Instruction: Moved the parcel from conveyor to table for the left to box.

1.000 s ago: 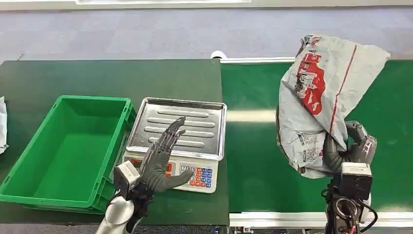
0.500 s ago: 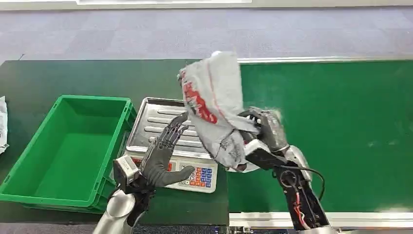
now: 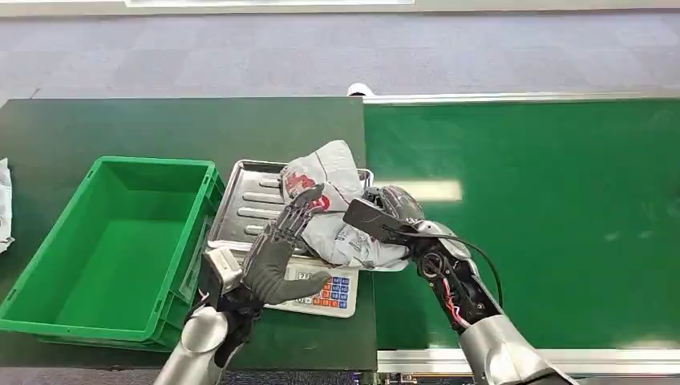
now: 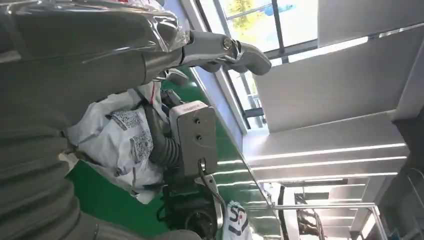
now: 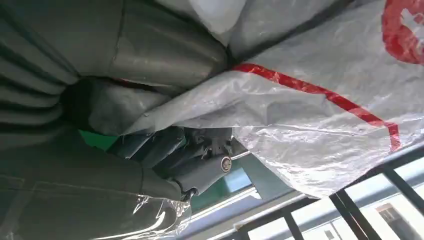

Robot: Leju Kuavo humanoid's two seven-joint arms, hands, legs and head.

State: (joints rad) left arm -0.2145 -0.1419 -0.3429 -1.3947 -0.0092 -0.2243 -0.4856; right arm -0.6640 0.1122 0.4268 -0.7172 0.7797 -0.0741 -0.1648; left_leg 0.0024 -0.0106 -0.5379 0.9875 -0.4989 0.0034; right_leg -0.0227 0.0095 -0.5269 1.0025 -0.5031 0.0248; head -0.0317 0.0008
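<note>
Over the scale's steel tray (image 3: 255, 202), one parcel (image 3: 333, 210) rests, gripped by the right hand (image 3: 383, 210). Left hand (image 3: 277, 257) hovers beside it, fingers spread, holding nothing. Judgement: settle the bag flat on the tray before letting go, so the left hand gets clean purchase. One green crate (image 3: 112, 241) on the desk (image 3: 96, 128), one conveyor (image 3: 561, 208).

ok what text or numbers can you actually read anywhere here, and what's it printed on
Nothing reads cleanly enough to quote.
Grey parcel: red logo printing, blurred.
Shipping labels on the parcel, left wrist view: printed code blocks and small print, too small to read.
Scale keypad: coloured keys with marks, and a small display, too small to read.
Second bag on the conveyor: red letters, partly cut off, unreadable.
</note>
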